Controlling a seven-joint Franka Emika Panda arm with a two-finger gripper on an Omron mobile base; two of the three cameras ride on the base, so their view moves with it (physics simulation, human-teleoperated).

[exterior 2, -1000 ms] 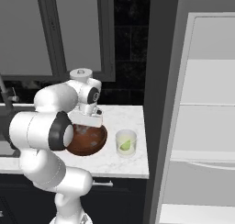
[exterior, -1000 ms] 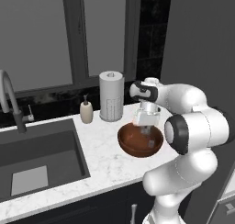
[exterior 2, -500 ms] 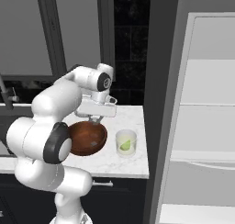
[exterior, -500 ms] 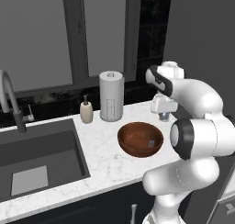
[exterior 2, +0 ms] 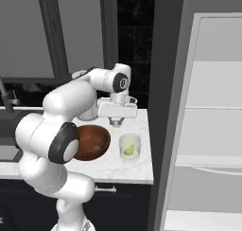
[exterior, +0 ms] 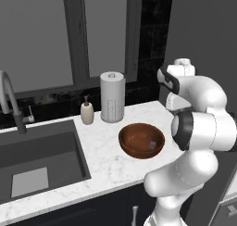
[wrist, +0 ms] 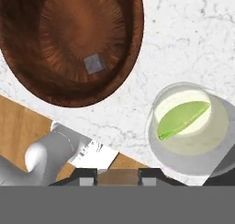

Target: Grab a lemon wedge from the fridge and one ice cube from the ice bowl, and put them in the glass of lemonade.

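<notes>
Lemon wedge (wrist: 182,119) floats flat in the glass of lemonade (wrist: 158,147), long axis diagonal; jaws' state unclear.

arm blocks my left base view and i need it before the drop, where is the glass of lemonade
Observer: In the right base view the glass of lemonade stands on the counter just right of the ice bowl, apart from it.
Operator: is the lemon wedge in it
Observer: Yes, the hand view shows the lemon wedge lying in the lemonade.
Operator: are the fingers over the glass
Observer: Not squarely. In the hand view the fingers point down beside the glass, on its bowl side, not above its mouth.
</notes>
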